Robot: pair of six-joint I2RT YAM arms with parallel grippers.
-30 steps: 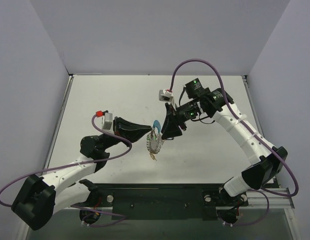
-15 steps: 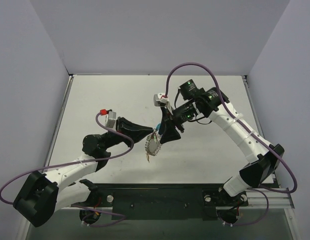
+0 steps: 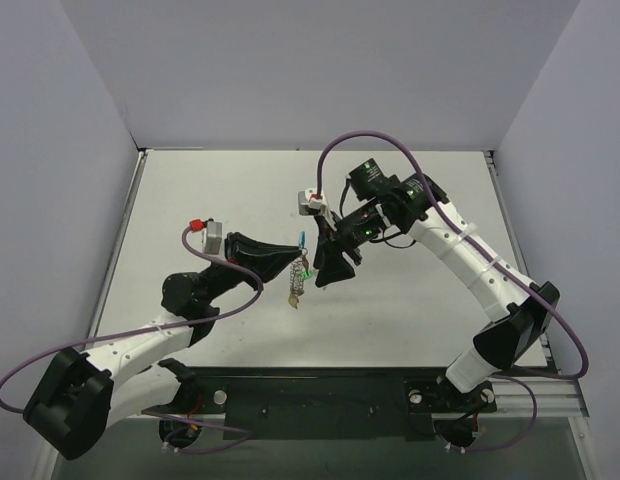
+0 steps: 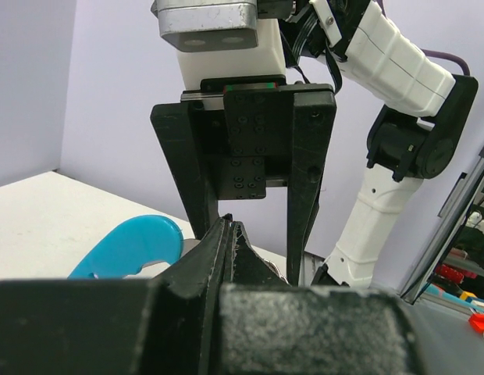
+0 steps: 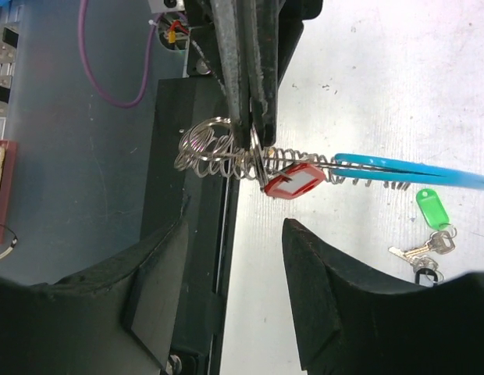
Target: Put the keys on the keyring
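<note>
Right gripper is shifting left: left gripper (image 5: 250,117) pinching the keyring (image 5: 218,156), right gripper (image 5: 234,230) gaping; a jolt could shed the red key (image 5: 294,180).

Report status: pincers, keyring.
Left pincer shut on keyring. Right pincer open beside it. Red key hangs at keyring; green key on table. Nothing blocking.

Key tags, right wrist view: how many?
3. Red oblong plastic tag hangs on the silvery coiled keyring; green plastic tag lies on the white table; a dark one, likely black, sits beside it, partly hidden.
</note>
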